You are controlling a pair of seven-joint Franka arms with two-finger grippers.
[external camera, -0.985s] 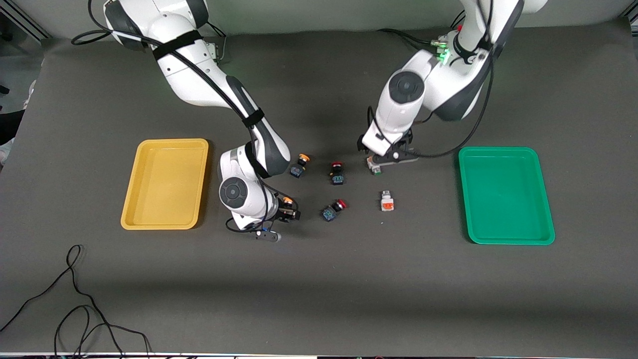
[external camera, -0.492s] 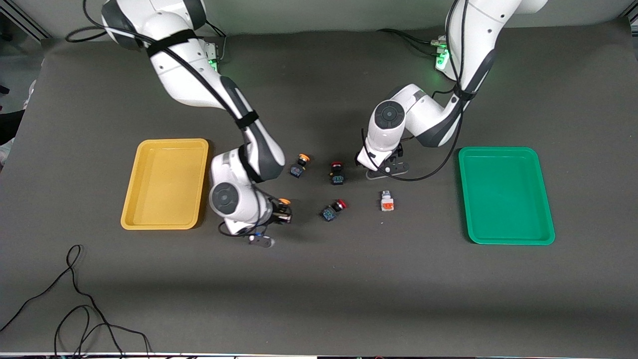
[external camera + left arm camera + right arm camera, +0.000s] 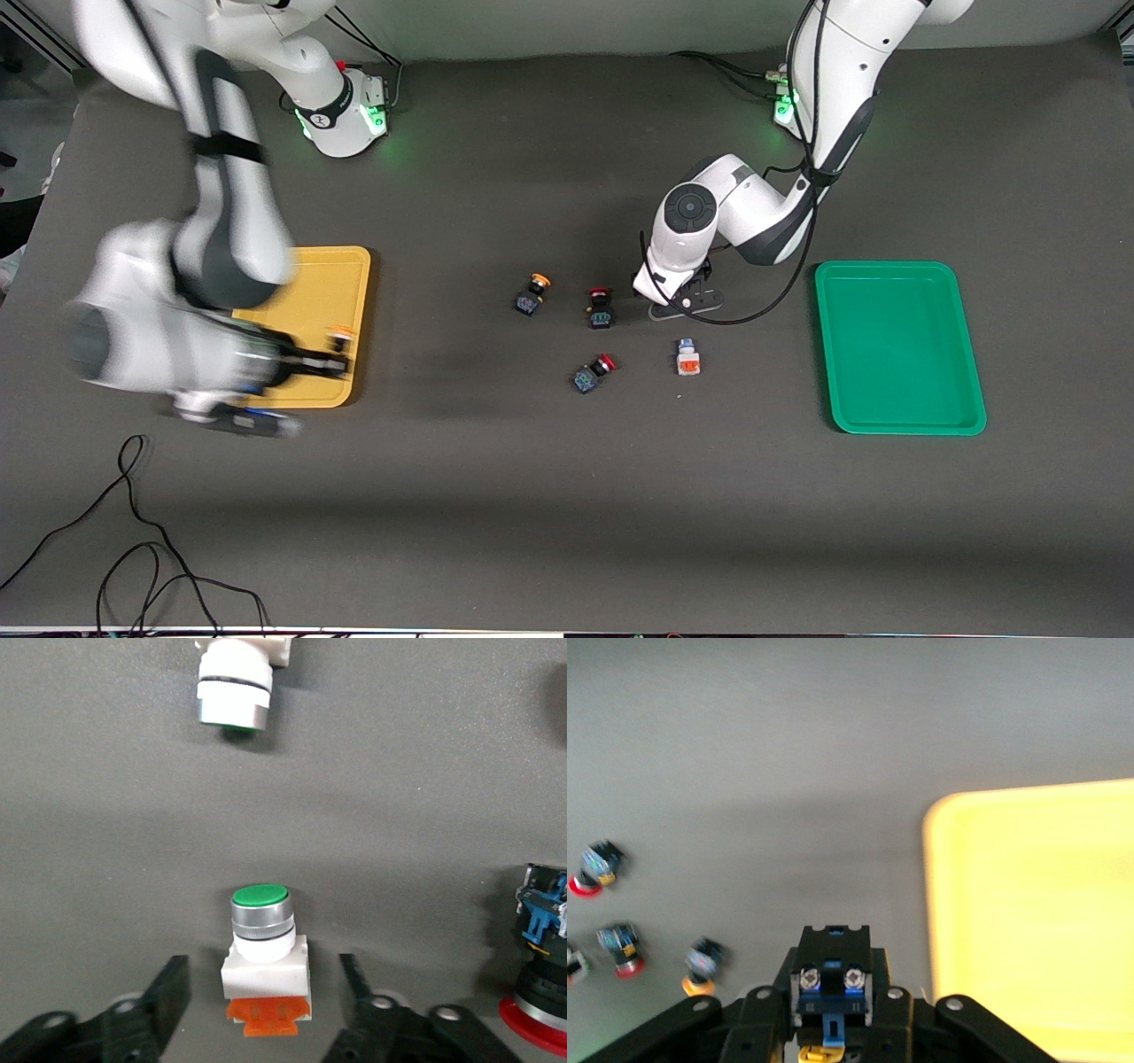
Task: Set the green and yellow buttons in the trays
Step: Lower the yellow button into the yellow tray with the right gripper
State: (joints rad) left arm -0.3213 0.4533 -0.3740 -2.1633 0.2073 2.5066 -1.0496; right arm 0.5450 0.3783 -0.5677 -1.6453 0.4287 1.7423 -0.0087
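Observation:
My right gripper (image 3: 330,361) is shut on a yellow button (image 3: 339,335) and holds it over the right edge of the yellow tray (image 3: 301,283). In the right wrist view the button's black-blue body (image 3: 833,979) sits between the shut fingers, beside the tray (image 3: 1036,921). My left gripper (image 3: 678,301) is low at the table's middle. In the left wrist view it (image 3: 263,973) is open around a green button (image 3: 263,939), its fingers not touching it. A second green button (image 3: 687,356) lies nearer the camera. Another yellow button (image 3: 532,295) lies on the table. The green tray (image 3: 899,354) is empty.
Two red-capped switches lie mid-table, one (image 3: 600,307) beside the loose yellow button and one (image 3: 592,373) nearer the camera. A black cable (image 3: 133,532) loops at the near edge toward the right arm's end.
My right arm has swung from the table's middle to the yellow tray, carrying the yellow button. My left gripper has settled over the green button and hides it in the front view.

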